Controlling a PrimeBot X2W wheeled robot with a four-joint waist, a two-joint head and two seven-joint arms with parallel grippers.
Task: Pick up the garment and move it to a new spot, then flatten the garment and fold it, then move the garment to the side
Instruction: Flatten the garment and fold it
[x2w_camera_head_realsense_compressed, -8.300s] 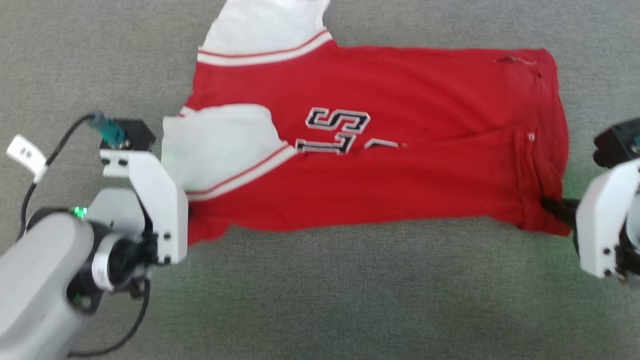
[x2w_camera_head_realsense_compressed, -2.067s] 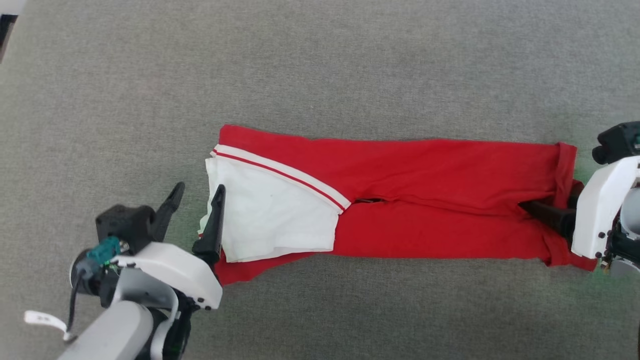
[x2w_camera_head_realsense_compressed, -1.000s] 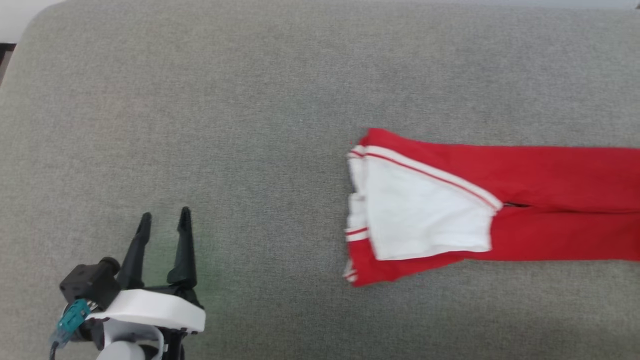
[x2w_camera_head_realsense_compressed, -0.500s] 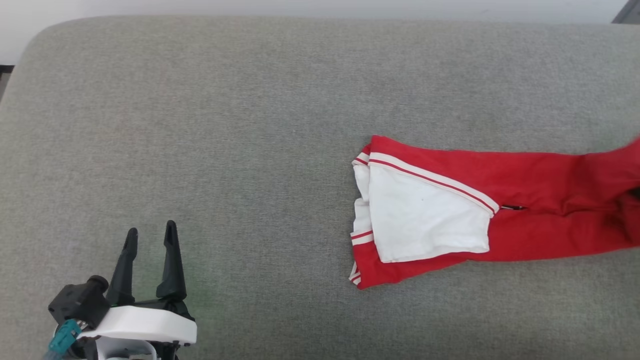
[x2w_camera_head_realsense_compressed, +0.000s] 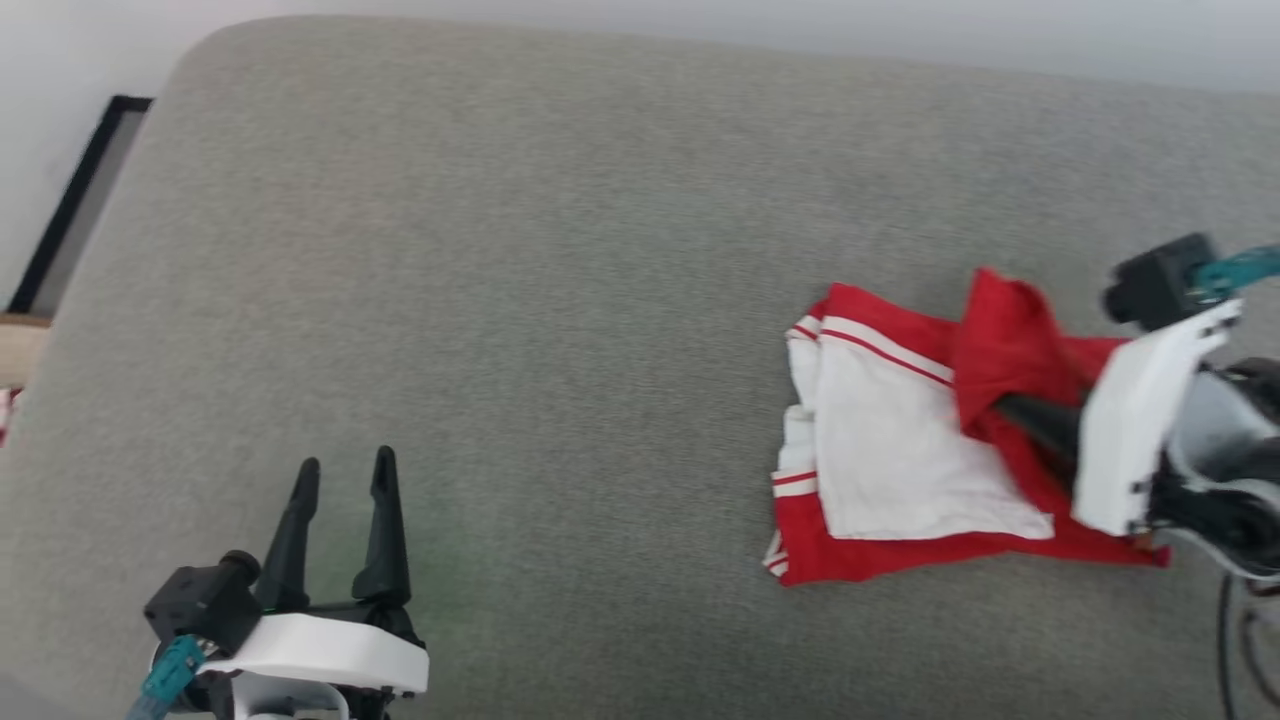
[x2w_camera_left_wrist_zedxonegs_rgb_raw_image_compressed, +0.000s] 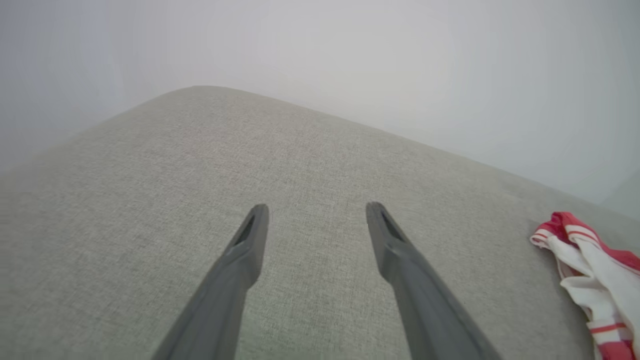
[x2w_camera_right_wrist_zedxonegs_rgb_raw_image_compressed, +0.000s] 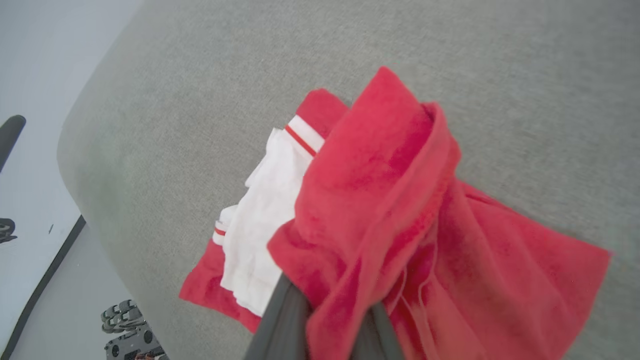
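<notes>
Right tool, pinching the garment's red end, now reaches its white panel — release early, your fold slumps; left tool spread.

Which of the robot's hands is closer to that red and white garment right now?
The right. The right hand is shut on a raised red fold of the garment. The left hand stands open over the grey cushion, well apart to the garment's left.

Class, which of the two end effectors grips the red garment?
The right end effector, shut on the garment; the left end effector stands open, apart from it.
</notes>
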